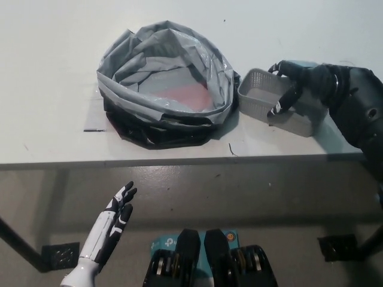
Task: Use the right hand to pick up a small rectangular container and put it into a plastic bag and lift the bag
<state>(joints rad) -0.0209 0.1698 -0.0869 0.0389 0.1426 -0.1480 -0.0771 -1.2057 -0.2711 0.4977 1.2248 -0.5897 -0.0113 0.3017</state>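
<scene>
A small grey mesh rectangular container (263,98) sits tilted at the right of the white table (48,72), its left end close to the bag. My black right hand (296,84) is closed across it from far rim to near rim, gripping it. The plastic bag (167,78), grey on the rolled rim and black below, stands open at the table's middle with a reddish patch showing inside. My white left hand (114,221) rests low at the lower left, below the table edge, fingers apart and holding nothing.
The table's front edge (179,161) runs across the middle of the view, with floor below it. A dark strip of tape (93,129) lies left of the bag. A table foot (60,254) shows at lower left.
</scene>
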